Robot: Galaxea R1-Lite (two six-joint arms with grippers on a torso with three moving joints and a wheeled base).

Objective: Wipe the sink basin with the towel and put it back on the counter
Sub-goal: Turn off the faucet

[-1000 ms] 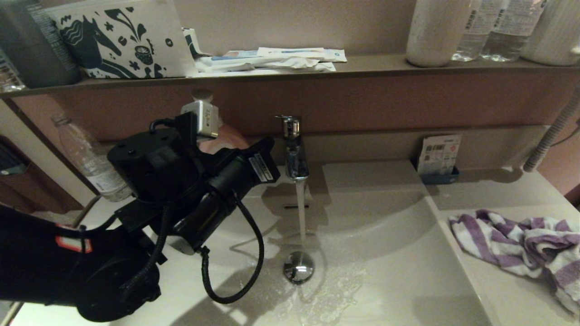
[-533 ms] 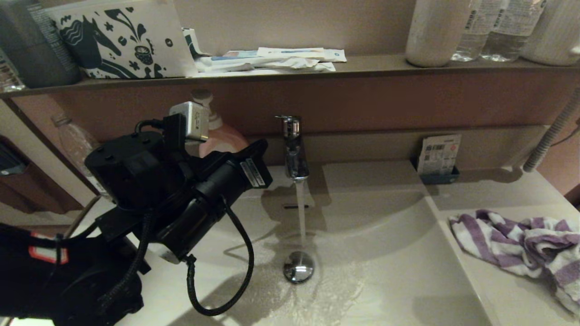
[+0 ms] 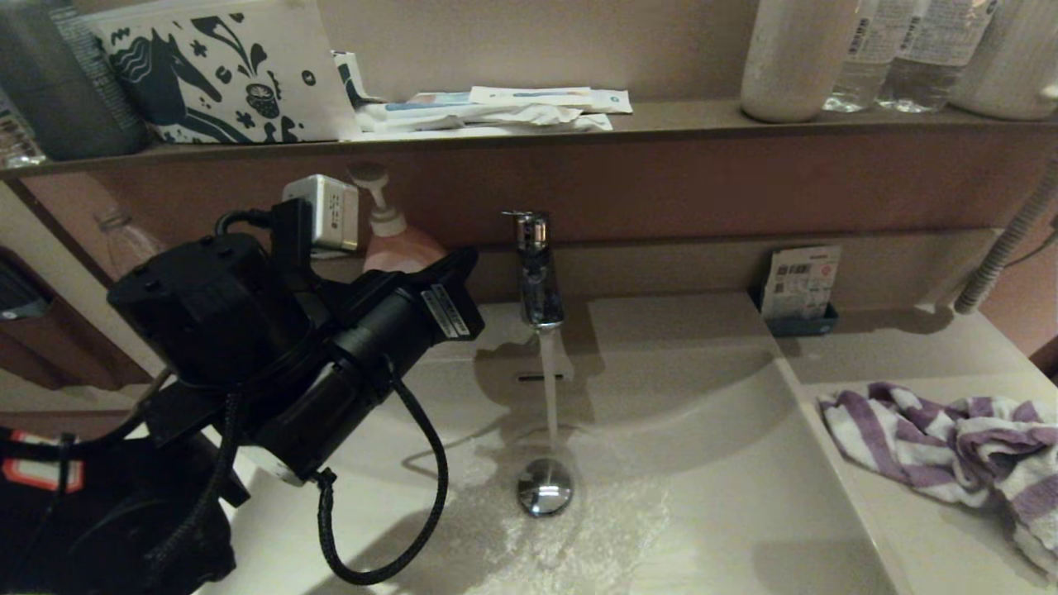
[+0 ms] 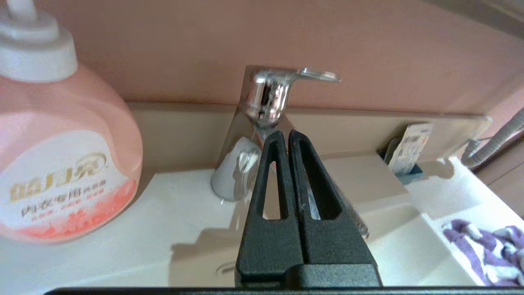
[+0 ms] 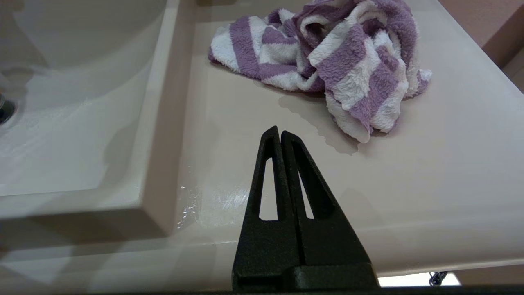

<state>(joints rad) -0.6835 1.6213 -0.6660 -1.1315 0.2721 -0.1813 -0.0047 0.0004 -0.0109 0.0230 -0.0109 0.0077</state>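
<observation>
The purple and white striped towel (image 3: pixel 950 442) (image 5: pixel 327 53) lies bunched on the beige counter (image 3: pixel 909 355) right of the sink basin (image 3: pixel 711 504). Water (image 3: pixel 549 388) runs from the chrome faucet (image 3: pixel 537 277) onto the round drain plug (image 3: pixel 545 487), and the basin floor is wet. My left arm (image 3: pixel 248 347) hangs over the basin's left side. Its gripper (image 4: pixel 285 134) is shut and empty, pointing at the faucet (image 4: pixel 266 98) from a short way off. My right gripper (image 5: pixel 279 131) is shut and empty, low over the counter's front edge (image 5: pixel 409 184), short of the towel.
A pink soap pump bottle (image 3: pixel 397 244) (image 4: pixel 61 155) stands left of the faucet. The dark shelf (image 3: pixel 661 124) above carries packets and bottles. A small card holder (image 3: pixel 800 289) sits at the counter's back, with a ribbed hose (image 3: pixel 1004 248) at far right.
My left arm has drawn back to the left, away from the faucet. Water keeps running. The towel has not moved.
</observation>
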